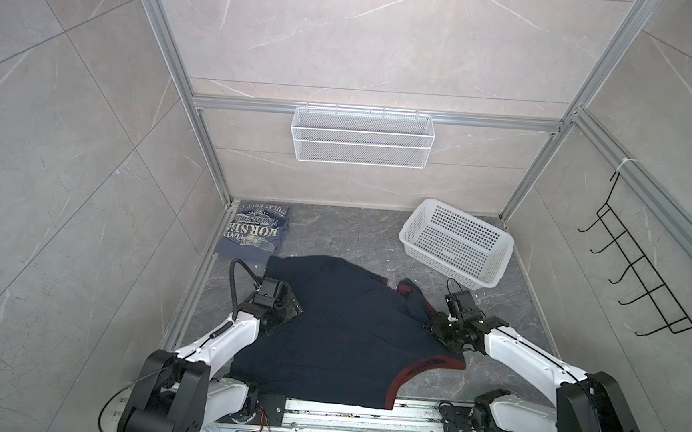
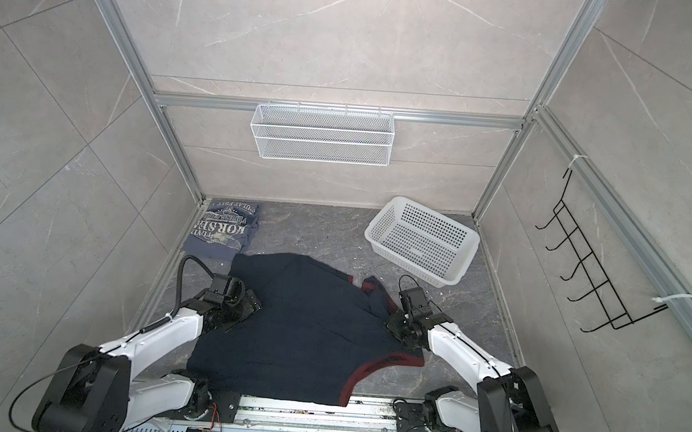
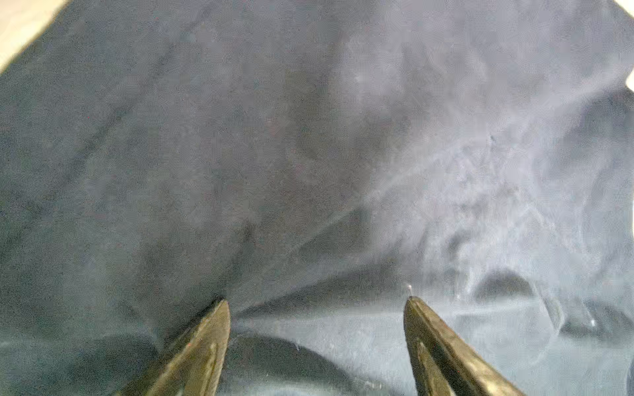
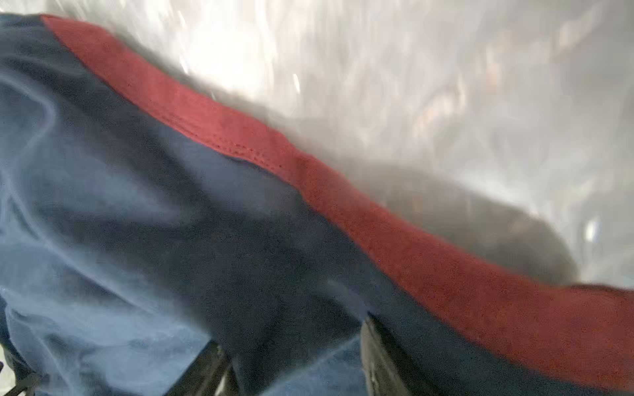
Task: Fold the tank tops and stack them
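Left fingers (image 3: pixel 209 339) spread open on navy top (image 1: pixel 348 334), right fingers (image 4: pixel 380 349) by maroon trim (image 4: pixel 343 192), grip unclear; I'd say pinch both edges firmly, lift level, fold over without bunching.

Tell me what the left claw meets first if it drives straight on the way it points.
The dark navy tank top: the left claw, jaws apart, points into its cloth, which fills the wrist view ahead. One fingertip may touch it; depth is unclear.

Dark marbled tabletop (image 1: pixel 343 233), navy tank top (image 1: pixel 340 329) spread out, slate-blue tank top (image 1: pixel 253 231) folded, white basket (image 1: pixel 412 225)
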